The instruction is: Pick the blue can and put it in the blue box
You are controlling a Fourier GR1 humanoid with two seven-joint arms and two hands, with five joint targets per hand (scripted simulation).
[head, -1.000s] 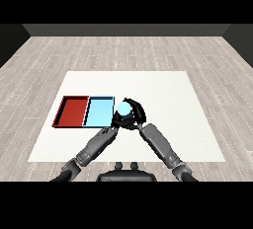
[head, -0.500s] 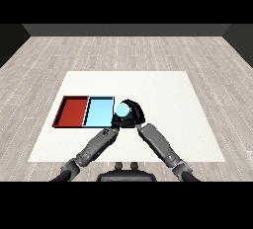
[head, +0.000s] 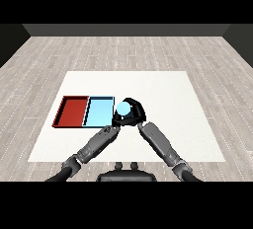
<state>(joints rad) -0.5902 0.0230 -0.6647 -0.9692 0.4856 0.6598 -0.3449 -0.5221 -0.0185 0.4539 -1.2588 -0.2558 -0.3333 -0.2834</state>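
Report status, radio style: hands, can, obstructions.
Right robot hand curled round blue can, beside light blue tray. Left robot hand at can's lower left. Nothing blocking tray.

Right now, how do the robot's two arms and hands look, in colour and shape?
Both forearms are grey, rounded and tube-like, built in segments, and they come in from the lower corners of the head view. Each ends in a black hand with fingers and a thumb: the left hand and the right hand. I see no cables, markings or sleeves on them.
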